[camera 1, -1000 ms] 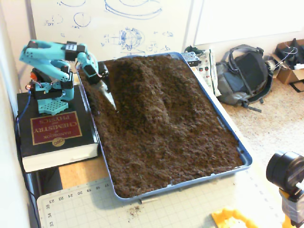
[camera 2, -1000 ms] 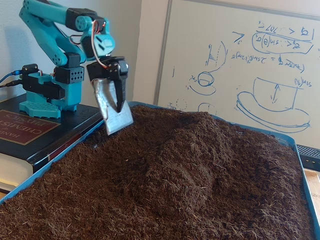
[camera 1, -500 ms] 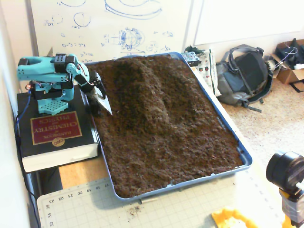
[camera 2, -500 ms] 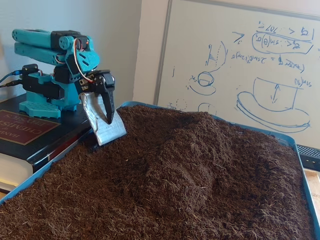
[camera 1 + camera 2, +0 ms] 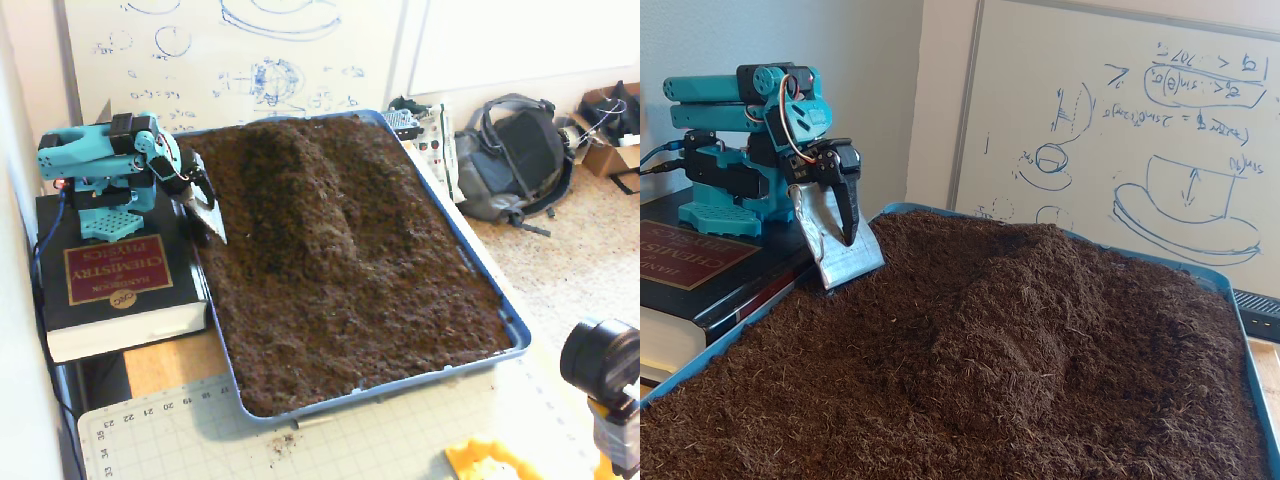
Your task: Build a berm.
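item: gripper (image 5: pixel 845 232), fingers clamped on a flat metal scoop blade (image 5: pixel 843 262). position: drawn back and folded low over the tray's (image 5: pixel 505 320) edge beside the book (image 5: pixel 115 285), blade tip at the soil's margin; a second ago it stood further out above the soil.
item: berm (image 5: pixel 300 195), long raised ridge from the whiteboard end toward mid-tray, unchanged.
note: the retreat likely sets up a fresh push of loose soil toward the ridge; ridge looks well formed already.
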